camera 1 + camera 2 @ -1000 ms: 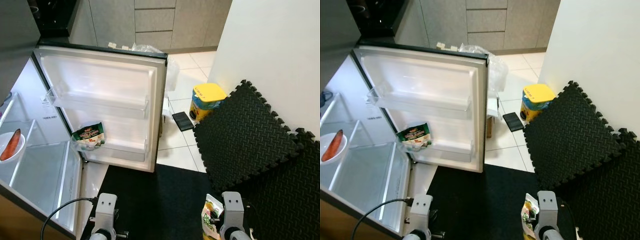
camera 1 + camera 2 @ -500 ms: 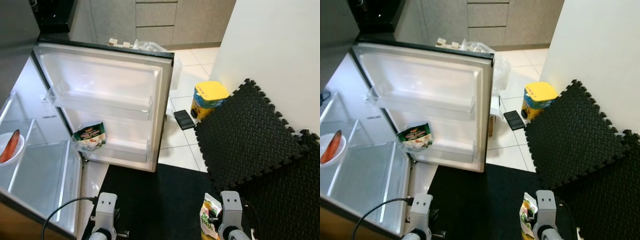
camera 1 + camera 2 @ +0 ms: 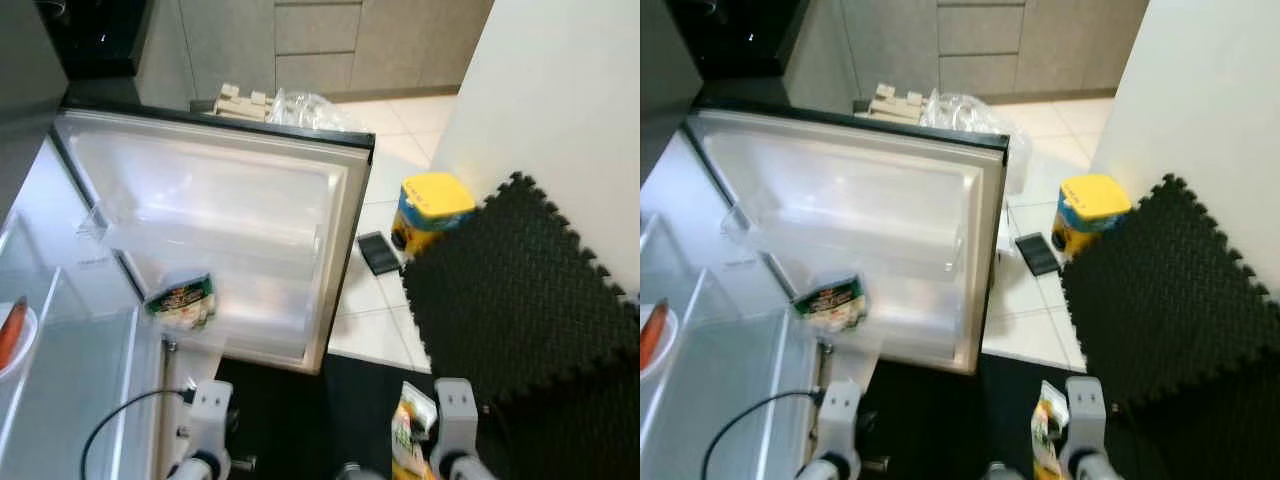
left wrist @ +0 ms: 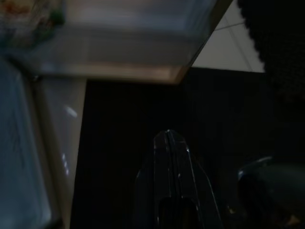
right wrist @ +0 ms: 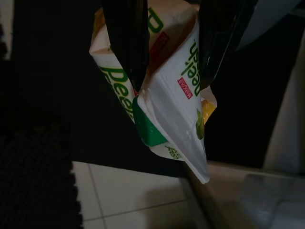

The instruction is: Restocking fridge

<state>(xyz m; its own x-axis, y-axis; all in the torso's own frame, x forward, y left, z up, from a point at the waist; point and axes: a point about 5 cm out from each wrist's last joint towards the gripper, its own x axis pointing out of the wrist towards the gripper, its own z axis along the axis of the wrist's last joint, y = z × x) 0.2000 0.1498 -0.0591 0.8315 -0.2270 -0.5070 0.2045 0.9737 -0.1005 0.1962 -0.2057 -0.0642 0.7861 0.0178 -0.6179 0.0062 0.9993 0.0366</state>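
Observation:
The fridge stands open on my left, its white door [image 3: 220,215] swung wide toward me. A green snack packet [image 3: 183,300] sits in the door's lower shelf. At the far left a white plate [image 3: 12,350] with an orange item rests on a glass shelf. My right gripper [image 5: 174,83] is shut on a white and green bag [image 5: 164,102], which hangs low over the black floor mat; the bag [image 3: 408,442] also shows beside my right wrist. My left gripper [image 4: 167,143] is shut and empty, low over the black mat beside the fridge's bottom edge.
A blue tub with a yellow lid [image 3: 432,208] and a small black object [image 3: 376,252] sit on the tiled floor right of the door. Black foam mats [image 3: 520,300] lean against the white wall [image 3: 560,90]. A clear plastic bag [image 3: 300,105] lies behind the door.
The whole picture has shifted and blurred, so the camera has moved; the fridge door now looks closer. The bag stays in my right gripper.

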